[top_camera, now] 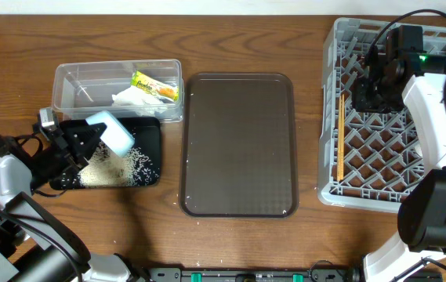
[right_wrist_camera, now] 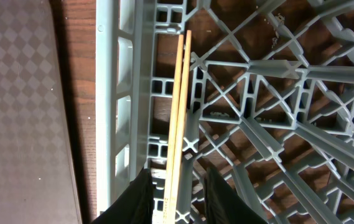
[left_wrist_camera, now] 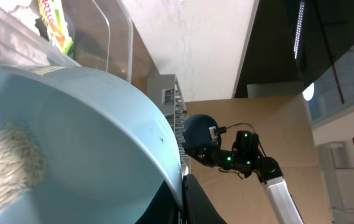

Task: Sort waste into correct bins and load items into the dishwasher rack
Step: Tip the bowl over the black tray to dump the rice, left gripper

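Note:
My left gripper (top_camera: 89, 142) is shut on the rim of the round blue plate (top_camera: 114, 131), which it holds tilted over the shallow black tray (top_camera: 151, 135). White rice grains (top_camera: 117, 168) lie heaped on that tray. In the left wrist view the plate (left_wrist_camera: 83, 143) fills the left side with some rice (left_wrist_camera: 9, 163) clinging to it, and the gripper (left_wrist_camera: 181, 186) pinches its edge. The clear tub (top_camera: 70, 84) holds crumpled tissue (top_camera: 128, 97) and the yellow-green wrapper (top_camera: 155, 85). The chopsticks (top_camera: 338, 135) lie along the left wall of the grey rack (top_camera: 328, 192). My right gripper (right_wrist_camera: 183, 202) hangs open over the chopsticks (right_wrist_camera: 178, 112), with gaps on both sides.
A large dark brown serving tray (top_camera: 238, 145) lies between the bins and the rack. The rack's lattice bottom (right_wrist_camera: 276, 112) shows the wooden table through it. The right arm (top_camera: 430, 117) reaches over the rack's right half.

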Robot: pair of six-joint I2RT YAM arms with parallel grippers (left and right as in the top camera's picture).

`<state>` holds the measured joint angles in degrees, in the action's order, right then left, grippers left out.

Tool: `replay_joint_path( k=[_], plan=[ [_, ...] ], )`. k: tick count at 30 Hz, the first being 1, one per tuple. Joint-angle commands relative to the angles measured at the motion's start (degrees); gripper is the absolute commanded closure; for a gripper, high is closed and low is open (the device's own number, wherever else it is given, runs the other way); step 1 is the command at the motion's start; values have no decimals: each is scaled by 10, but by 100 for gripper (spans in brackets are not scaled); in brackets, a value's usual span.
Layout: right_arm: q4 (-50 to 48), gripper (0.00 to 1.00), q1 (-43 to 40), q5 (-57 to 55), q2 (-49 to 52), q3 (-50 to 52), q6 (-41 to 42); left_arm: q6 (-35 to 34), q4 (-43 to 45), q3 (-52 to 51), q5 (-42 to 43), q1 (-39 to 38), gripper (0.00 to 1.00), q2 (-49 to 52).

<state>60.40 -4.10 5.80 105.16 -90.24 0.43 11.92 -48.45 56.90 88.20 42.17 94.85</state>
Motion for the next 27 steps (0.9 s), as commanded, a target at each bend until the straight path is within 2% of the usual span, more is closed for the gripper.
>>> replay_joint_path(
  k=[1, 5, 8, 10, 12, 15, 17, 19, 21, 22, 24, 26, 27],
  plan=[
    [0, 74, 2, 2, -14, -9, 3, 2, 14, -2, 14, 2, 94, 5],
    [1, 74, 2, 2, -14, -9, 3, -5, 30, -2, -38, 2, 94, 5],
    [1, 74, 2, 2, -14, -9, 3, -85, 30, -2, -116, 2, 94, 5],
    [1, 74, 2, 2, -14, -9, 3, -85, 29, -2, -99, 1, 94, 5],
    [2, 75, 2, 2, -14, -9, 3, -2, 25, -2, 3, -5, 94, 5],
    [2, 74, 2, 3, -14, -9, 3, 21, 41, -2, 6, -15, 94, 4],
    [3, 75, 2, 2, -14, -9, 3, 3, 56, -2, -32, -16, 94, 4],
    [3, 74, 2, 2, -14, -9, 3, -68, 63, -2, -72, -16, 94, 4],
    [3, 75, 2, 2, -14, -9, 3, -26, 59, -2, 7, -17, 94, 3],
    [3, 75, 2, 2, -14, -9, 3, 0, 51, 0, 18, -19, 94, 2],
    [3, 74, 2, 2, -14, -9, 3, 11, 64, 0, -3, -18, 94, -1],
    [3, 74, 2, 2, -14, -9, 3, -47, 82, 0, -56, -17, 94, 1],
    [3, 75, 2, 2, -14, -9, 3, -78, 85, 0, -53, -17, 94, 1]
  ],
)
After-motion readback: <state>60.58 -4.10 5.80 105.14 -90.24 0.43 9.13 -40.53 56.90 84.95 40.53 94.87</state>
